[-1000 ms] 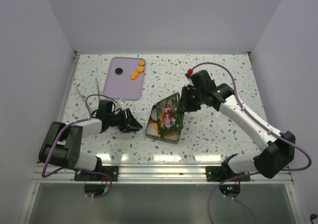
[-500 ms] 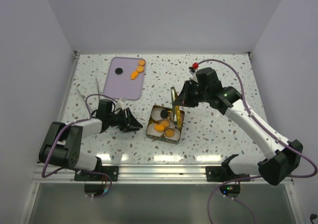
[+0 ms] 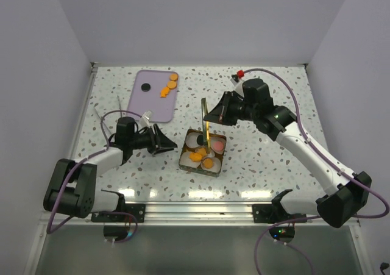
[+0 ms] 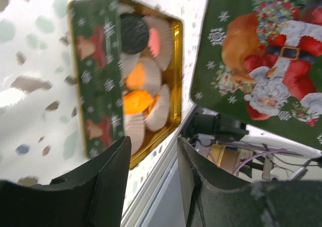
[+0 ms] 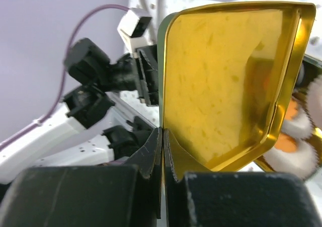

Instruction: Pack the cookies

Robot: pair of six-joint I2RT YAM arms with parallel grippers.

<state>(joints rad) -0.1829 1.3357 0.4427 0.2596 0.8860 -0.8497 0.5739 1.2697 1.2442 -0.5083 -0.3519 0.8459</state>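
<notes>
Right end effector (image 5: 162,136): is clenching on one edge of the lid, with both fingers pressed flat against the metal.
Lid (image 3: 205,119): one unit; is standing nearly upright above the open tin. In the right wrist view its gold inner face is showing; in the left wrist view its printed Santa face is showing.
Left end effector (image 4: 148,176): is moving released, with its fingers spread and gripping nothing; is low over the tabletop (image 3: 256,165), near the tin's left side and pointing toward it.
Tin (image 3: 202,170): one unit, green outside and gold inside; is sitting open on the tabletop between the two arms.
Cookies in tin (image 4: 137,101): five visible, comprising three orange, one black (image 4: 133,33) and one pinkish-red (image 4: 153,38); each is lying in a white paper cup (image 4: 158,111).
Paper cups: several are lining the tin; the exact count is not discernible.
Tray (image 3: 149,107): one purple unit; is lying on the far left of the tabletop, well apart from the tin.
Cookies on tray (image 3: 171,84): at least three orange are clustering at the far right corner; one black (image 3: 145,86) is lying apart to their left.
</notes>
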